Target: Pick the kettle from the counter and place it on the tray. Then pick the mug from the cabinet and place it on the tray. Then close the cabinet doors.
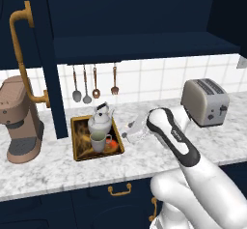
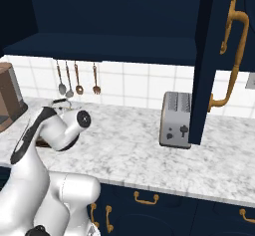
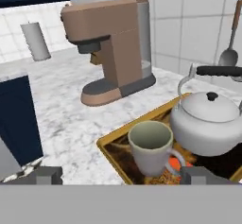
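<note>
The kettle and the mug are seated on the tray; the cabinet doors are open.

A home kitchen: marbled counter, toaster at three o'clock, coffee machine at nine, utensils hanging at twelve.

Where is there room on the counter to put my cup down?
The counter is bare between the tray and the coffee machine, along its front edge, and between the tray and the toaster, under the arm. The tray is crowded: the kettle and the mug sit close together.
</note>
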{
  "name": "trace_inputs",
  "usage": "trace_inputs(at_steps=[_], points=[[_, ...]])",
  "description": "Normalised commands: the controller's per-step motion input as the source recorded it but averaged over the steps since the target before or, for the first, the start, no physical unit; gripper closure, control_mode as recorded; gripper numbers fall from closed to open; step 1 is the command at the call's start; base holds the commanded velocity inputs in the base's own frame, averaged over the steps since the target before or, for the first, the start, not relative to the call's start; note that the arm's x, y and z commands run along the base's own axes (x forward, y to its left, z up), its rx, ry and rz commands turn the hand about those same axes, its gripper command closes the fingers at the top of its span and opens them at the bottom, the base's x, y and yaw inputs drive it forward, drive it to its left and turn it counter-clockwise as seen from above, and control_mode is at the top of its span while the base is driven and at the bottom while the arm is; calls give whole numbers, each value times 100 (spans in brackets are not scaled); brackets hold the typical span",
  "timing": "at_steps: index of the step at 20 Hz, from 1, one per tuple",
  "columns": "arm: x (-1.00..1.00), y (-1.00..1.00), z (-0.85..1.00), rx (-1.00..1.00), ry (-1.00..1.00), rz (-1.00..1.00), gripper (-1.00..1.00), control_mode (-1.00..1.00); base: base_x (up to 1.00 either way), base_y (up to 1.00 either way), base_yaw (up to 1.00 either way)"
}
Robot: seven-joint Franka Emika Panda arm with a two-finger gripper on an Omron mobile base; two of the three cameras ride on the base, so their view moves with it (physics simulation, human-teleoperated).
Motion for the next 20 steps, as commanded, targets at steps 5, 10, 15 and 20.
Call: trace_inputs(at_steps=[5, 10, 15, 20], points=[[0, -16, 12, 3, 21, -13, -100, -100, 0, 0, 0], [-3, -16, 7, 8, 10, -15, -100, -100, 0, 0, 0], [-1, -30, 22, 0, 25, -31, -100, -100, 0, 0, 0], [-17, -74, 18, 2, 9, -23, -100, -100, 0, 0, 0]])
